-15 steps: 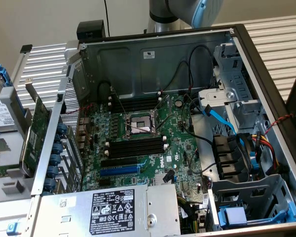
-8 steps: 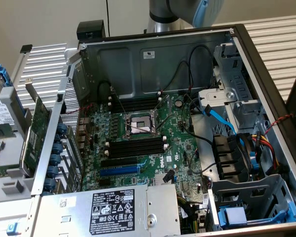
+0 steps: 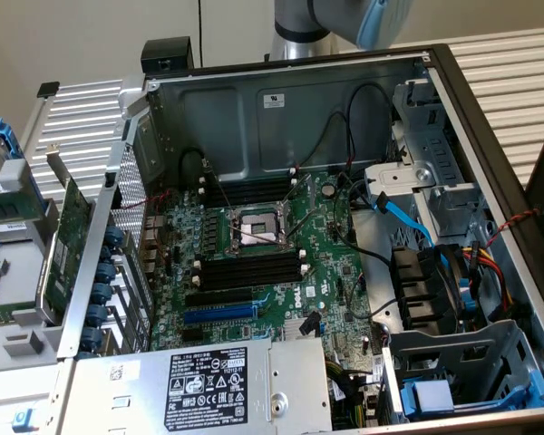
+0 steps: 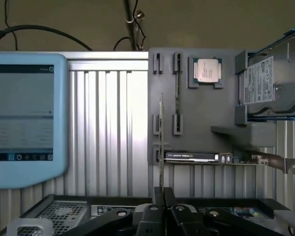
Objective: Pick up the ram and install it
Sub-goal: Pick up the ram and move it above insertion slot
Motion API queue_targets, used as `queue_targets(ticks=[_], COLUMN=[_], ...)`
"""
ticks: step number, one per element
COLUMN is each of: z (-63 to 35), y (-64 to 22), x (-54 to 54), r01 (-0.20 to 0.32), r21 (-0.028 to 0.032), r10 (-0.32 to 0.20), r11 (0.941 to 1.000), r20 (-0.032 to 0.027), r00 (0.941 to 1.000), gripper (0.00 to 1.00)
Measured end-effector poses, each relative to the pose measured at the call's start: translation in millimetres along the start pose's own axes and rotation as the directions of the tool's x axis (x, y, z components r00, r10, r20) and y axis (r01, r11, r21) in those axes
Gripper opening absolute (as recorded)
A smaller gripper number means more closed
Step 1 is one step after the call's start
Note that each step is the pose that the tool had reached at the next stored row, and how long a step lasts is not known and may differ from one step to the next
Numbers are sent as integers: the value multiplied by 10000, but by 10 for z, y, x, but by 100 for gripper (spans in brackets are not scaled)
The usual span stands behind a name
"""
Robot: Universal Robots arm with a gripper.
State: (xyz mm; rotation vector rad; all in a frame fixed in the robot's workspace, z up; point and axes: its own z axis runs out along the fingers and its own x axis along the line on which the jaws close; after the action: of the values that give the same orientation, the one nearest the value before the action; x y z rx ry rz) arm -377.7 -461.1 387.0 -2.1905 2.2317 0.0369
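In the wrist view, my gripper (image 4: 163, 195) is shut on the ram (image 4: 161, 142). The ram shows edge-on as a thin stick rising straight up from between the fingers (image 4: 170, 199). It hangs in front of the grey parts holder (image 4: 199, 113), apart from that holder's clips. In the exterior view, the open computer case holds the green motherboard (image 3: 281, 290). Black memory slots with white end clips lie on both sides of the processor socket (image 3: 254, 231): one bank (image 3: 249, 190) behind it and one bank (image 3: 249, 269) in front. The arm (image 3: 344, 18) is above the case's back wall.
The grey holder also carries a processor chip (image 4: 206, 70), a hard drive (image 4: 270, 81) and an expansion card (image 4: 211, 157). A blue-framed tablet (image 4: 24, 118) stands beside it. In the case sit a power supply (image 3: 208, 381), a fan (image 3: 435, 290), cables and a drive cage (image 3: 462, 381).
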Motion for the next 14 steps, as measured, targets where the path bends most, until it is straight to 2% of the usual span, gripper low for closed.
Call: queue_targets(ticks=[6, 14], z=[-251, -303], y=[-229, -592], x=[-1, -9], r01=[0, 1], r21=[-13, -19], r10=[0, -1], r11=[10000, 10000], r20=[10, 9], r00=[10000, 10000], gripper=[12, 12])
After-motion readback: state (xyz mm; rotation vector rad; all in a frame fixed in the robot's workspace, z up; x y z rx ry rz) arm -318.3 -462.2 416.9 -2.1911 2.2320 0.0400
